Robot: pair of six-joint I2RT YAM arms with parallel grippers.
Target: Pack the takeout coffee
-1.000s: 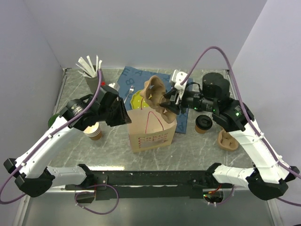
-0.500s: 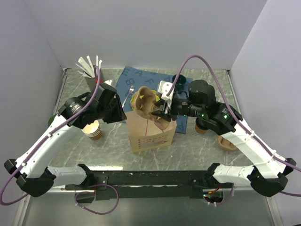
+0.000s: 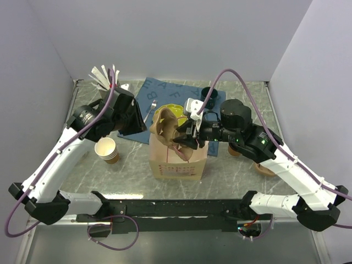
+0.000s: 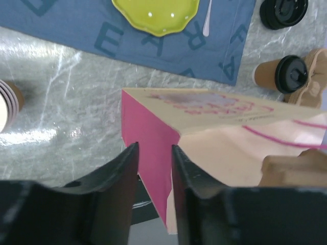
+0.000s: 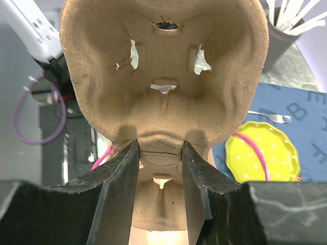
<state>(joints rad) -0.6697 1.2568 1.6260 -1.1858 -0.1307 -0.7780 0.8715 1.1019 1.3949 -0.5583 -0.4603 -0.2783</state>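
Takeout coffee (image 4: 278, 74) sits on the marble table (image 3: 231, 170) at the paper bag's (image 3: 179, 159) 3 o'clock, apart from both grippers. Right gripper (image 5: 160, 148) clamps a pulp cup carrier (image 5: 163, 66) at the bag's mouth. Left gripper (image 4: 153, 150) is empty, left of the bag.

You've got: bag (image 4: 214, 122) tan, pink inside, pink print; mat (image 4: 76, 35) blue, darker letters; plate (image 4: 156, 13) yellow-green, pale-dotted; takeout coffee (image 4: 278, 74) tan, black-lidded; pulp carrier (image 5: 163, 76) brown.
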